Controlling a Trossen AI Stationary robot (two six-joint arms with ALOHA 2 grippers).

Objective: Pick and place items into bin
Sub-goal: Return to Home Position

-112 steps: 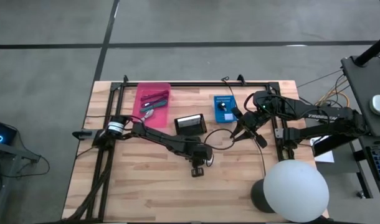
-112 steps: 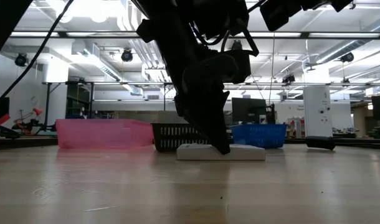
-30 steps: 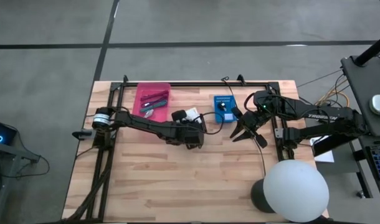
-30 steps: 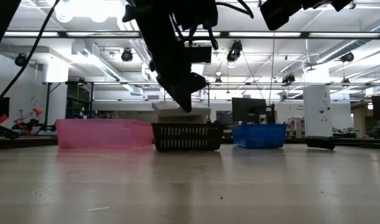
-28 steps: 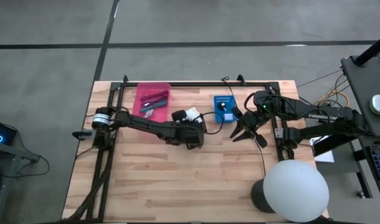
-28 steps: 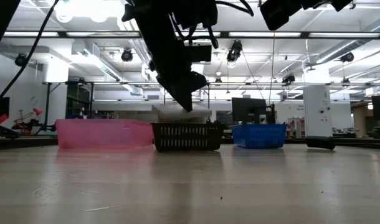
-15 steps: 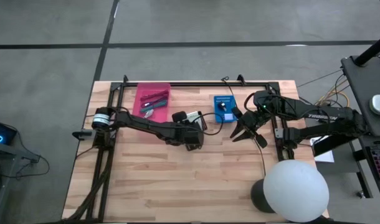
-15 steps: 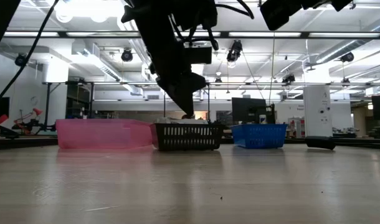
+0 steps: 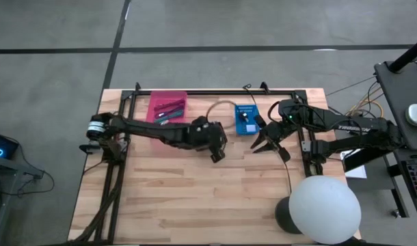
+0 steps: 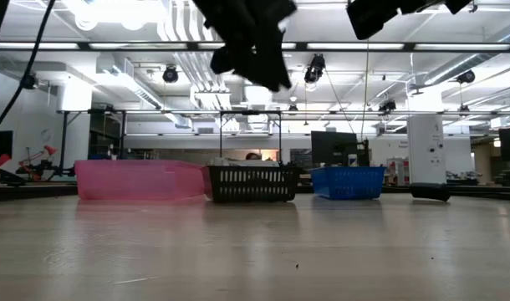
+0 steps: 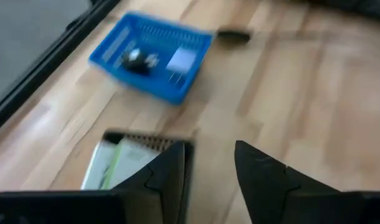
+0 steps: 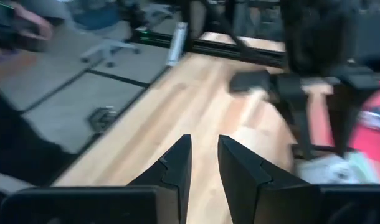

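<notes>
Left gripper [image 11: 210,149], released, hovers above black bin [image 11: 146,138]; white packets [image 11: 106,168] lie flat inside.

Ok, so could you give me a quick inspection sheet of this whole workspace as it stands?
Surface: wooden table.
Job's things: white packet in the black bin; sticks in the pink bin; dark knob in the blue bin.
Clutter: small dark object lying on the wood.
Grippers: left gripper raised by the black bin, fingers open, empty; right gripper beside the blue bin, fingers open, empty.
Cables: a loop between the pink and blue bins; another across the table's right side.
Surroundings: white globe at the table's corner; a lit hall behind.
</notes>
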